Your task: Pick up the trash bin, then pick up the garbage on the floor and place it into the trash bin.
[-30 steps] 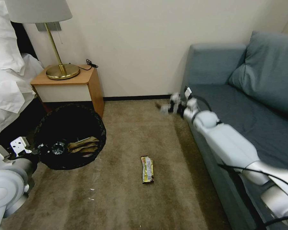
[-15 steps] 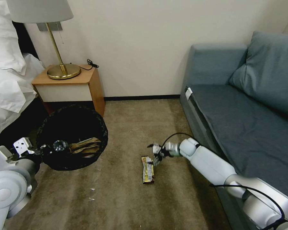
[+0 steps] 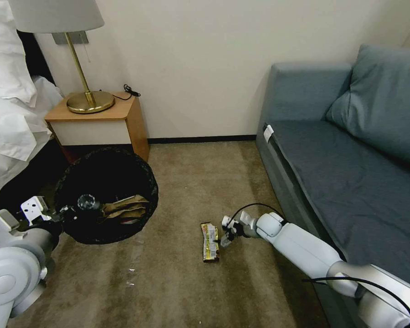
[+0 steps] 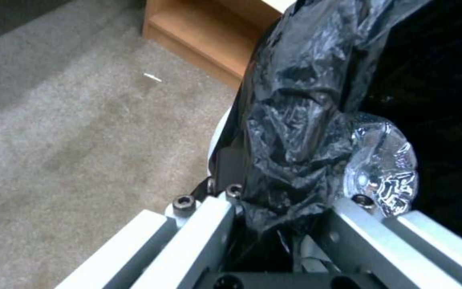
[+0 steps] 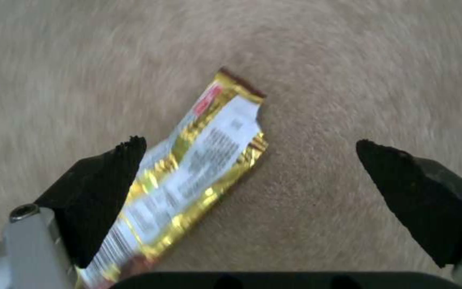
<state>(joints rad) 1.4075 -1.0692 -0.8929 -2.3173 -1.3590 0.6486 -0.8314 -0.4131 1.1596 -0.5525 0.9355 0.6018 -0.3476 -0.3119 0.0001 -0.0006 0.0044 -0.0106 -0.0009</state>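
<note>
I have the right gripper (image 3: 225,233) down at carpet level now, just right of centre in the head view; a second ago it was up by the sofa (image 3: 351,150) arm, so the arm has swung down and in toward the last loose piece. Its jaws stand wide apart in the right wrist view, the yellow-brown snack wrapper (image 5: 188,176) lying flat on the carpet (image 5: 317,80) with one dark fingertip (image 5: 108,176) over its edge and the other well clear. Nothing is gripped yet; I judge this the final approach before closing.

At lower left of the head view my left gripper (image 3: 59,214) holds the trash bin (image 3: 107,193), clamped on the black liner at its rim. Inside I see the tan paper bag (image 3: 125,208) and, I think, the clear bottle (image 4: 381,160) against the liner, though the wrist view is murky.
</note>
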